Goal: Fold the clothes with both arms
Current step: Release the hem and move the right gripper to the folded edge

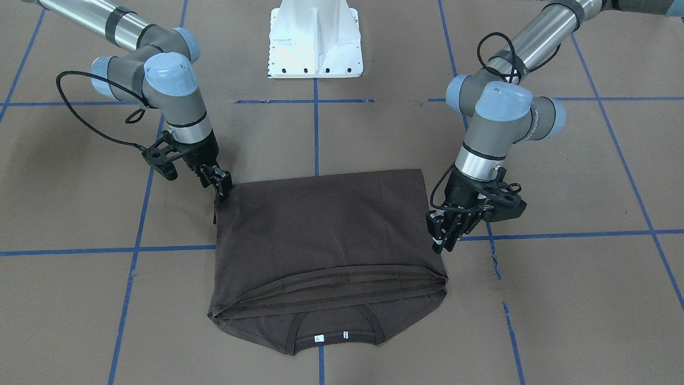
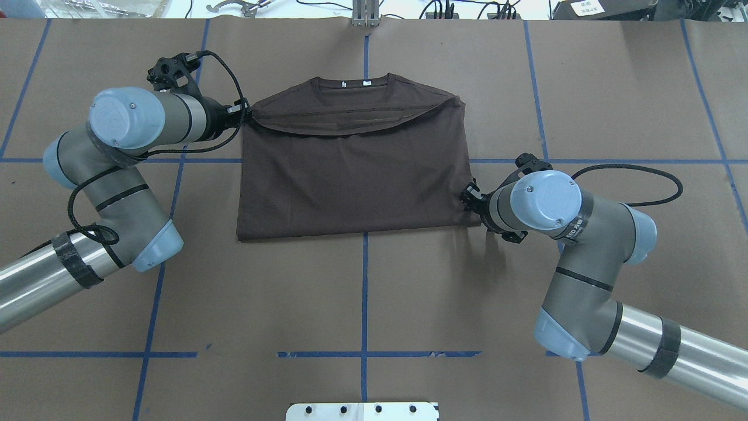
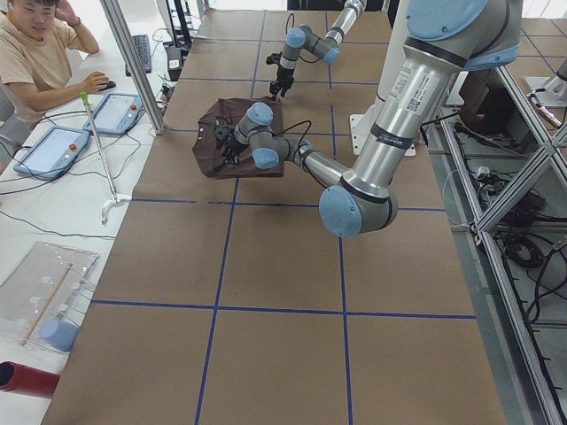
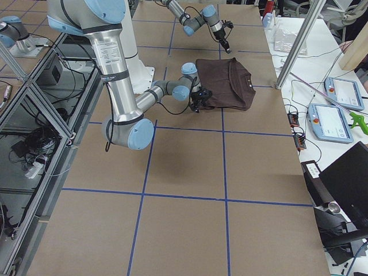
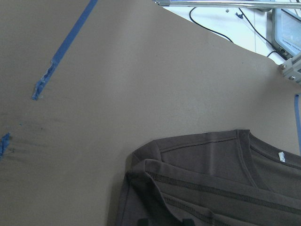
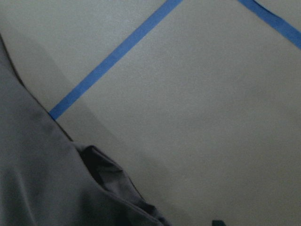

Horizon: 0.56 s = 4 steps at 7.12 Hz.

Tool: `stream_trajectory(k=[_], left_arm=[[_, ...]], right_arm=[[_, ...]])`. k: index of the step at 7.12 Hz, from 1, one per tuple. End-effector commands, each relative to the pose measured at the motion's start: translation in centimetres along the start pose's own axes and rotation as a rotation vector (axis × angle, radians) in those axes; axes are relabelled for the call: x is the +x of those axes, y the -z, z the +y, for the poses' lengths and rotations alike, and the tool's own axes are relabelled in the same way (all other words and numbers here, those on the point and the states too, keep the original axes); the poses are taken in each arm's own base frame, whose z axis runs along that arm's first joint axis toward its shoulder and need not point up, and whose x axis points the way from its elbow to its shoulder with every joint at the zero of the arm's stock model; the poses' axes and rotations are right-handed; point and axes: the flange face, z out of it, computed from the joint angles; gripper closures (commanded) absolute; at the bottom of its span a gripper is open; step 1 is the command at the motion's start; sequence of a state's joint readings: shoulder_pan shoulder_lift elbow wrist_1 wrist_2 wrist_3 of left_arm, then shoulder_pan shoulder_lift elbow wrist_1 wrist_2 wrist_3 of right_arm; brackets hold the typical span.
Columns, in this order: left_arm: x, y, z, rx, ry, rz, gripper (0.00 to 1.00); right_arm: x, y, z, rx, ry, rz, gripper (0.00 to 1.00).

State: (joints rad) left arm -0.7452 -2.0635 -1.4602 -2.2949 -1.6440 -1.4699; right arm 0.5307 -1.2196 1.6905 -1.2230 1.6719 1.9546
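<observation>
The dark brown T-shirt (image 1: 320, 230) lies folded in half on the brown table, its hem laid up to the collar (image 1: 334, 326) with two white labels. It also shows in the overhead view (image 2: 350, 175). My left gripper (image 1: 441, 240) (image 2: 245, 115) hangs at the hem's end by the collar. Its fingertips (image 5: 141, 221) stand apart over the cloth, so it is open. My right gripper (image 1: 223, 190) (image 2: 469, 196) is at the fold's corner near the robot. A bunch of cloth (image 6: 113, 183) rises toward it, and it is still open, closing on that corner.
The white pedestal (image 1: 315, 43) stands behind the shirt. Blue tape lines (image 1: 315, 133) grid the brown table cover. An operator (image 3: 35, 53) sits at a side desk with tablets (image 3: 115, 111), off the table's far edge.
</observation>
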Motion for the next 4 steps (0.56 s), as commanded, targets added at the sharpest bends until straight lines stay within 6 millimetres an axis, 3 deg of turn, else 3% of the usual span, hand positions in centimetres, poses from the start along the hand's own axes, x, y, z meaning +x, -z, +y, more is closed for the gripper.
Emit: stream_trajectory(k=[1,2,4], left_arm=[[-0.16,-0.10,0.07,0.001,0.004,-0.003,0.63],[-0.17,-0.10,0.07,0.001,0.004,-0.003,0.63],[-0.20,-0.19,0.17,0.000,0.005,-0.005,0.62]], right_arm=[[-0.61,-0.08,0.19,0.021,0.004,-0.009,0.47],[-1.17,0.27,0.24,0.020,0.003,-0.017,0.96],[-1.41,0.77,0.61,0.012,0.010,-0.026,1.00]])
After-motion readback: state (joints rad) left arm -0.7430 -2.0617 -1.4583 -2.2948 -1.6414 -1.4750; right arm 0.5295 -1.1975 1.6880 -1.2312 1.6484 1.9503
